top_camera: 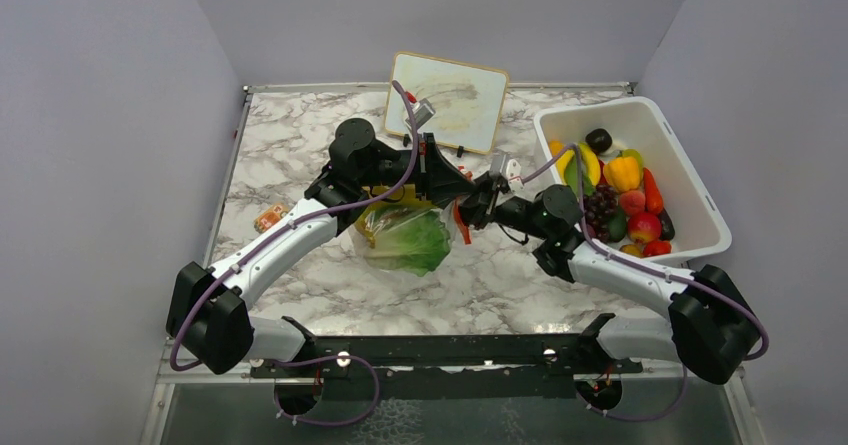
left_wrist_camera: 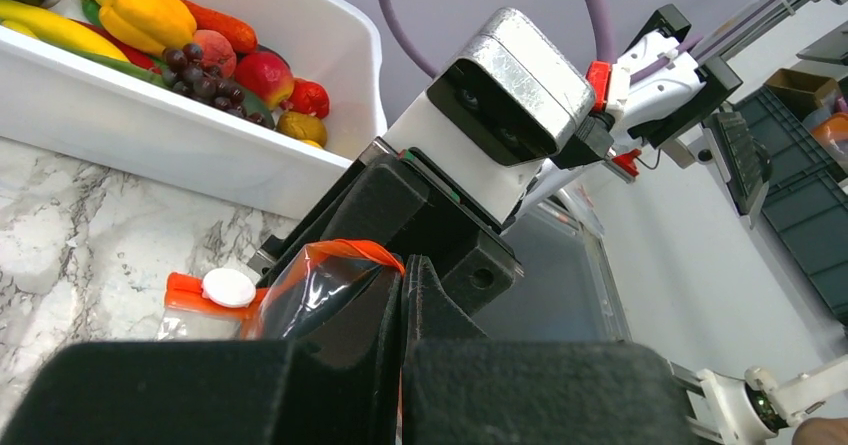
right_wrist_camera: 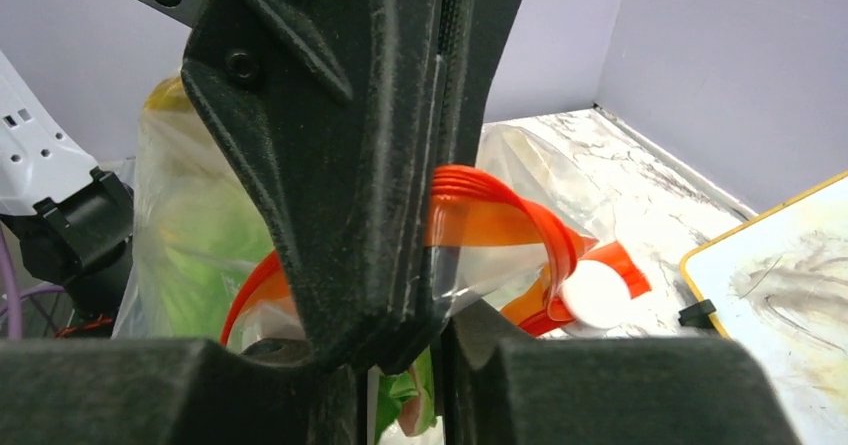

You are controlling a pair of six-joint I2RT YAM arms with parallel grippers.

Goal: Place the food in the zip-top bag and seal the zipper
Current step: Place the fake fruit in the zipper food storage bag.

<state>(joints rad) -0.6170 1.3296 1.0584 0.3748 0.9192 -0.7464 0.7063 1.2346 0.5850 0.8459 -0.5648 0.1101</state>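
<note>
Bright, even light from above; soft shadows on the counter [top_camera: 290, 150]. Close fingers [right_wrist_camera: 330, 165] darken both wrist views; bag [right_wrist_camera: 190, 220] glints faintly.

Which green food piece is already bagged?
The leafy lettuce, seen through the clear zip-top bag at table centre; the other green pieces lie in the white tub on the right.

The left pincer [left_wrist_camera: 403, 275] and right pincer [right_wrist_camera: 440, 85] are matte black on white arms [top_camera: 272, 253] with purple cables [left_wrist_camera: 598, 15].
</note>
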